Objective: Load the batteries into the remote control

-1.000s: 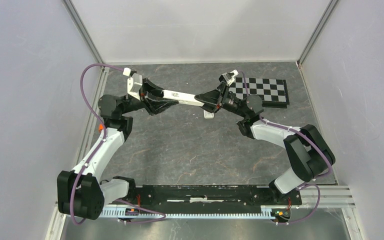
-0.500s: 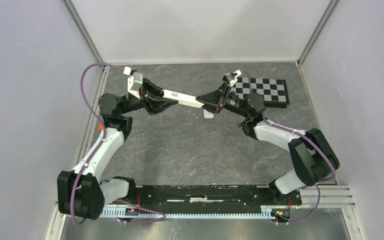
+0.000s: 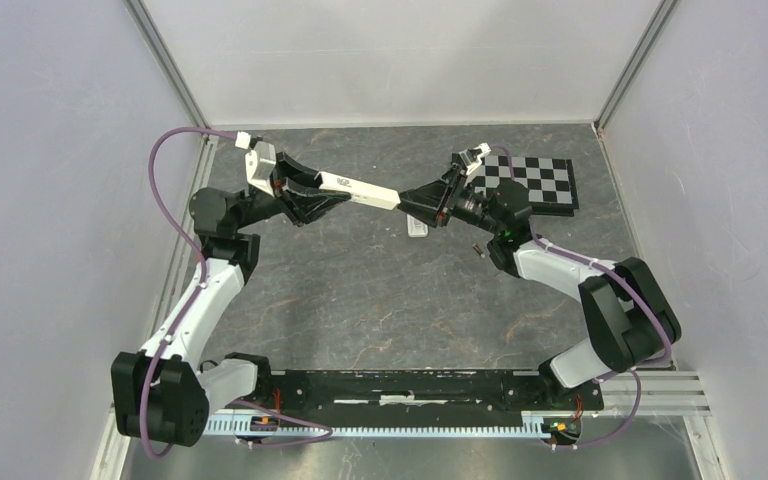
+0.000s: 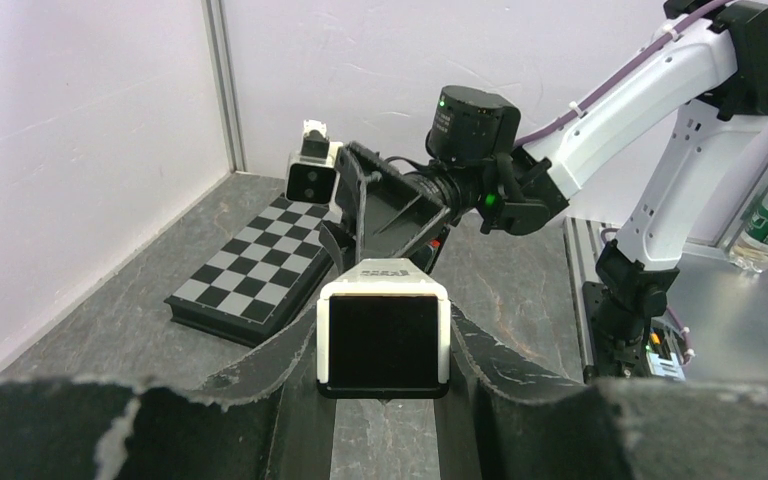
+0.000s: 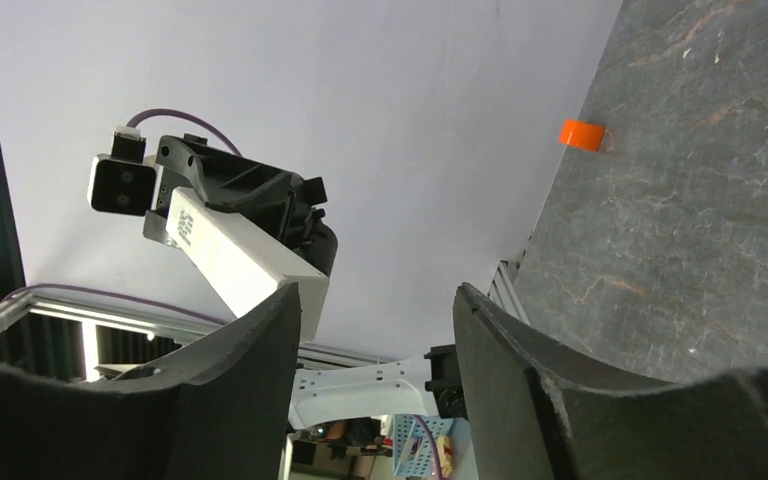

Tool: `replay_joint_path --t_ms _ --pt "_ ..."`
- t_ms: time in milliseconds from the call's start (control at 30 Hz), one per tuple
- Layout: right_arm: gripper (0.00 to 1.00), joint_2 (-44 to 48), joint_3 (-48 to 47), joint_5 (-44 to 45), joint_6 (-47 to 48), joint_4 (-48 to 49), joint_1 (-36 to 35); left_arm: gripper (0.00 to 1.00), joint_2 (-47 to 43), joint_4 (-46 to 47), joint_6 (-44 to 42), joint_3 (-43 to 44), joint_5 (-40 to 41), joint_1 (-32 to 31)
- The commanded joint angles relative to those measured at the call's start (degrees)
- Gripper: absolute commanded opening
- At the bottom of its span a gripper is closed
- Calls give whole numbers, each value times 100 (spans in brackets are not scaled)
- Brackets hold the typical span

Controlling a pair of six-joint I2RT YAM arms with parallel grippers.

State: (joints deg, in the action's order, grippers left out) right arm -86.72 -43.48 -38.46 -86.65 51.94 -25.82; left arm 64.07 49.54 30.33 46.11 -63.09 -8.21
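Both jaws of the left gripper [image 4: 384, 350] clamp the remote control [image 3: 365, 189] by its long sides, in the upper middle of the overhead view. The right gripper [image 5: 375, 300] stands parted and empty just beside its free end. The remote is likely light, rigid, slick plastic: grip the side edges, leaving the back clear.
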Motion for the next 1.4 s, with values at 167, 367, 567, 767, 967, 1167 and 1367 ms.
replay_joint_path --t_ms 167,367,567,767,967,1167,1367 --pt "63 464 199 453 61 65 20 2 -276 -1054 -1058 261 16 12" --pt "68 194 -91 86 -84 501 -28 2 -272 -1050 -1035 232 -24 12" --pt "68 -46 -331 -192 -202 587 -114 2 -236 -1019 -1023 256 -69 12" --pt "57 -211 -521 -347 -322 743 -236 2 -198 -1031 -1048 259 -142 12" --pt "44 -235 -414 -428 -627 935 -256 2 -235 -1527 -1461 307 -37 12" --pt "31 -241 -308 -404 -668 939 -256 2 -390 -2816 -2421 440 58 12" --pt "25 -306 -406 -422 -596 940 -256 2 -309 -2812 -2271 446 -223 12"
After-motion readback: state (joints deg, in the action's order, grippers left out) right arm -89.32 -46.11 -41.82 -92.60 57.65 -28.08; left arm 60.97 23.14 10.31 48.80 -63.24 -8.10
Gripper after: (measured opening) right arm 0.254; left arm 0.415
